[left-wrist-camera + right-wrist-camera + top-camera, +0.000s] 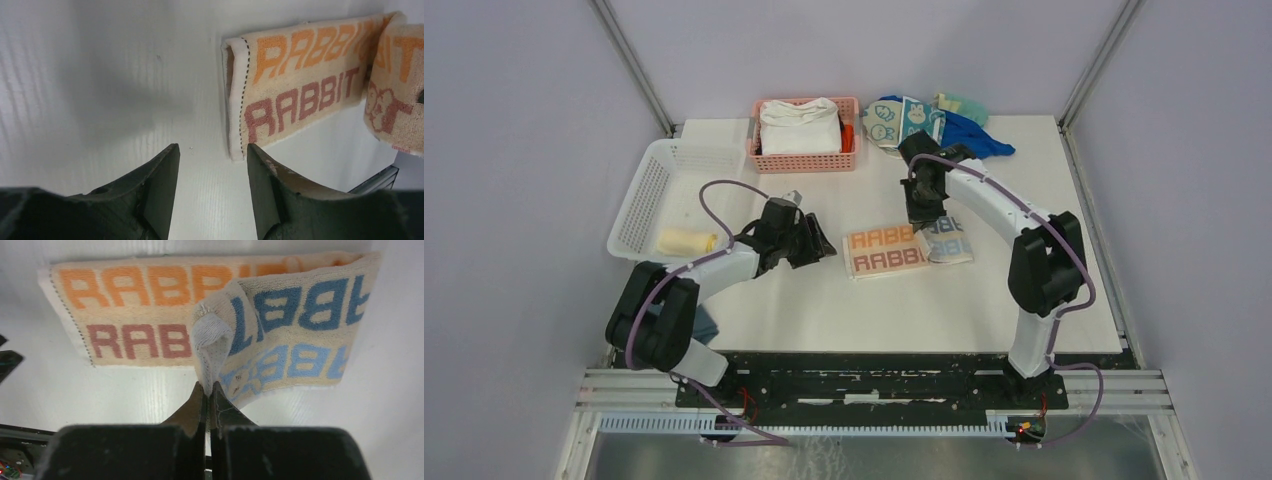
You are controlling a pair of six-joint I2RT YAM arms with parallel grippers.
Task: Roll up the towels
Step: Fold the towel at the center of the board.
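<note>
The beige RABBIT towel (886, 251) lies folded in a long strip on the white table (824, 310). Its right end (300, 335), with blue lettering, is lifted and turned back over the strip. My right gripper (210, 388) is shut on a corner of that turned end, above the towel's right part (921, 215). My left gripper (212, 150) is open just left of the towel's left end (235, 100), low over the table, with nothing between its fingers. A rolled yellow towel (686, 241) lies in the white basket (649, 180). A pale towel with rabbit faces (894, 120) lies at the back.
A pink basket (804, 162) at the back holds a thick white folded cloth (800, 128). A blue cloth (972, 135) and a green one (964, 103) lie beside the rabbit-face towel. Metal frame posts rise at both back corners.
</note>
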